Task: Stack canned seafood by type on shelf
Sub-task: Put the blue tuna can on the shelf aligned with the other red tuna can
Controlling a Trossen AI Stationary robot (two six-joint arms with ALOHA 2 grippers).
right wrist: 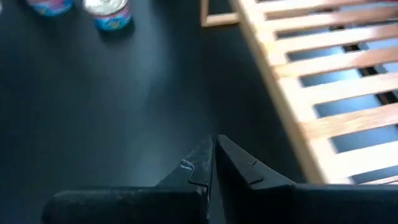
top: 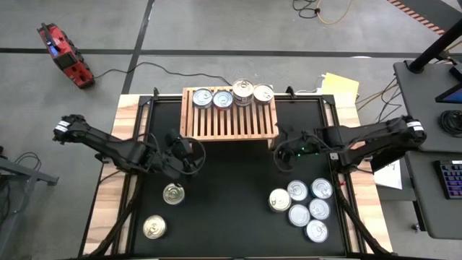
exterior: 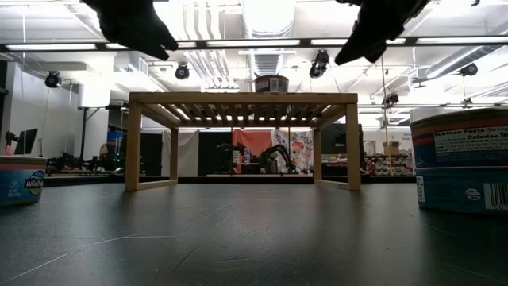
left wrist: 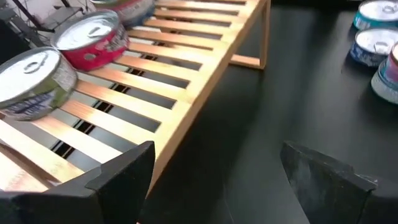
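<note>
— So, where are the tins?
— Five cans (top: 233,94) sit along the back edge of the wooden shelf (top: 229,119). Seven more (top: 302,202) cluster on the black mat front right, two (top: 163,210) front left.
— And the arms?
— The left gripper (top: 189,155) hovers near the shelf's front left corner, fingers spread, holding nothing. The right gripper (top: 278,154) hovers off the front right corner, fingers pressed together, empty.

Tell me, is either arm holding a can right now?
No. The left fingers stand open with nothing between them, and the right fingers are shut empty.
</note>
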